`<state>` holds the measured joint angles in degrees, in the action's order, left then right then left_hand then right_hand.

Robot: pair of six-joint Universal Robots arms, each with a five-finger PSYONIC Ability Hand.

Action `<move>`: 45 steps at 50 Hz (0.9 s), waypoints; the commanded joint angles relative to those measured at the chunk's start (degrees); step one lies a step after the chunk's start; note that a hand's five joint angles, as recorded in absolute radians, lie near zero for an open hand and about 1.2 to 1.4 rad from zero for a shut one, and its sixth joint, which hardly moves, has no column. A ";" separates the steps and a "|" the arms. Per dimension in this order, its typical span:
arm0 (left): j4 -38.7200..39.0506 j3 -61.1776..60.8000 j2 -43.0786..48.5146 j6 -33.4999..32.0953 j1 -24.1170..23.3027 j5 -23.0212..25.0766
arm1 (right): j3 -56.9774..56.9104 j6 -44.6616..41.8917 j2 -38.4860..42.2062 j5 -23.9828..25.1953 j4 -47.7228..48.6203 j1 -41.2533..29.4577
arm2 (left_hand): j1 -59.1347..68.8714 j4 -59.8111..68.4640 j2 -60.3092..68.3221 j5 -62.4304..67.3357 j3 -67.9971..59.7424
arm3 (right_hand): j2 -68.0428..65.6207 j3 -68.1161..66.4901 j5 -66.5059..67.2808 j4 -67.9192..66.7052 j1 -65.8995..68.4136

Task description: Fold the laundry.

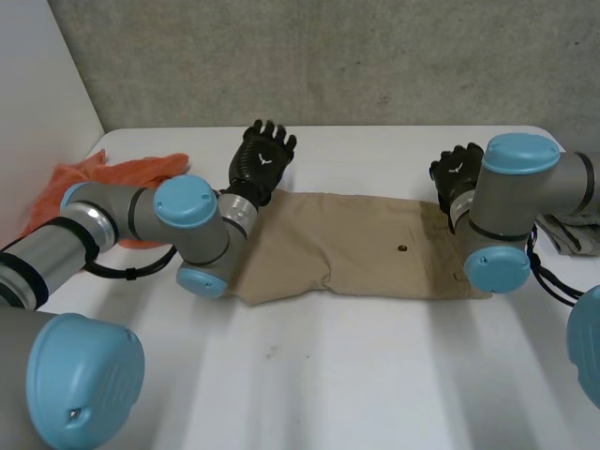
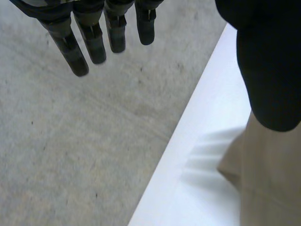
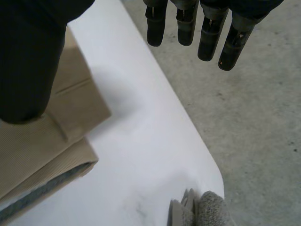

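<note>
We see folded tan fabric trousers (image 1: 356, 248) flat on the white worktop (image 1: 375, 375); left hand (image 1: 262, 159) and right hand (image 1: 457, 172), both open and empty, are at their far corners.

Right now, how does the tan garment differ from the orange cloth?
The tan garment lies flat in the middle of the white table; the orange cloth sits bunched at its left edge. The tan garment has the left hand and right hand at its far corners, both open; the orange cloth lies apart from both, partly behind the left arm. Both rest on the table, neither gripped.
</note>
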<state>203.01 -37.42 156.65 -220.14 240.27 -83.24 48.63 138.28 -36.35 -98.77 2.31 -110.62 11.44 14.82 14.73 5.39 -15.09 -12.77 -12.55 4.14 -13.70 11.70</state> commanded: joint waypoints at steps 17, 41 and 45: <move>2.93 -45.95 -38.51 21.48 0.11 -0.96 | 31.07 16.14 -27.99 17.91 -10.48 7.61 | -1.44 -4.82 -4.73 -5.39 5.09 | -1.01 -1.23 -0.36 -0.08 2.08; 0.73 -56.44 -44.07 28.53 1.17 -0.52 | 38.91 14.04 -18.23 17.82 4.72 9.90 | -1.44 -4.82 -4.73 -5.39 5.09 | -45.98 -46.20 44.61 -45.05 47.05; 0.73 -56.44 -44.07 28.62 1.17 -0.61 | 38.99 13.34 -18.84 16.33 4.98 10.95 | -1.44 -4.82 -4.73 -5.39 5.09 | -67.23 -67.45 65.86 -66.30 68.30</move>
<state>203.68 -93.91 112.55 -191.55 241.44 -83.80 88.00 152.95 -55.62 -80.93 6.55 -100.66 10.96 11.70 11.80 2.65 -12.24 -45.30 -44.98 32.88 -44.88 37.90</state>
